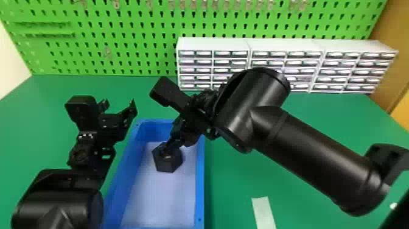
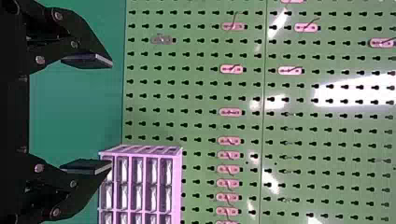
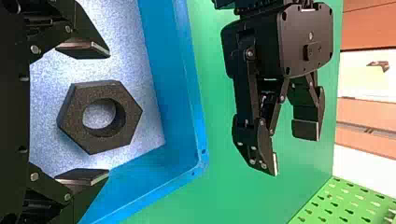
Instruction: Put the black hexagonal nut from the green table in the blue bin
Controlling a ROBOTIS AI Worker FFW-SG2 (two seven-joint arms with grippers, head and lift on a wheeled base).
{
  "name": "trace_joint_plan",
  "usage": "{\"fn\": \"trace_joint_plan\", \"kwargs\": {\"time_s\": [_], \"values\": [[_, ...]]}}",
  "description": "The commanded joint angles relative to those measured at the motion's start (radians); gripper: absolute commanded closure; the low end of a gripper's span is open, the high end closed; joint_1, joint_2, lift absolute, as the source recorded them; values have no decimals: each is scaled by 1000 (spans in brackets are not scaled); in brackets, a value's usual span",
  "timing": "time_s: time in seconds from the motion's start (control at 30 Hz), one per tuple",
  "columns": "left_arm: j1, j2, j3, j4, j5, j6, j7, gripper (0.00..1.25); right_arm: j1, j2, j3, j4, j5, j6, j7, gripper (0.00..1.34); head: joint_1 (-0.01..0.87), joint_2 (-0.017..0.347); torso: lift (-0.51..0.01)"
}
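Observation:
The black hexagonal nut [image 1: 172,163] is inside the blue bin [image 1: 200,182], at the fingers of my right gripper [image 1: 166,147], which reaches in over the bin's far part. In the right wrist view the nut [image 3: 77,133] lies between the spread fingers of my right gripper [image 3: 84,114], with a gap to each finger; the blue bin [image 3: 189,93] surrounds it. My left gripper [image 1: 120,106] is parked open beside the bin's left far corner. In the left wrist view my left gripper [image 2: 88,114] has its two fingers wide apart, nothing between them.
White drawer cabinets [image 1: 213,44] stand along the back right of the green table [image 1: 304,109], before a green pegboard [image 1: 121,27]. A pale strip [image 1: 264,210] lies on the table right of the bin. My left arm stands close along the bin's left side.

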State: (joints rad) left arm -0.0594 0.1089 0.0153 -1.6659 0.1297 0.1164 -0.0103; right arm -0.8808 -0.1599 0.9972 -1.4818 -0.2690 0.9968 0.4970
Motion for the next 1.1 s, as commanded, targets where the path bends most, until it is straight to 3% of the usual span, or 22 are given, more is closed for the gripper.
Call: {"fn": "trace_joint_plan", "kwargs": {"time_s": [0.0, 0.5, 1.07], "values": [[0, 0, 0, 0, -1, 0, 0, 486, 2, -1, 0, 0, 1, -4, 0, 366, 686, 51, -96], [0, 2, 0, 0, 1, 0, 0, 486, 37, -7, -88, -14, -6, -34, -2, 366, 686, 51, -96], [1, 0, -3, 0, 2, 0, 0, 486, 157, -9, -359, -78, 82, -10, 17, 366, 686, 51, -96]]}}
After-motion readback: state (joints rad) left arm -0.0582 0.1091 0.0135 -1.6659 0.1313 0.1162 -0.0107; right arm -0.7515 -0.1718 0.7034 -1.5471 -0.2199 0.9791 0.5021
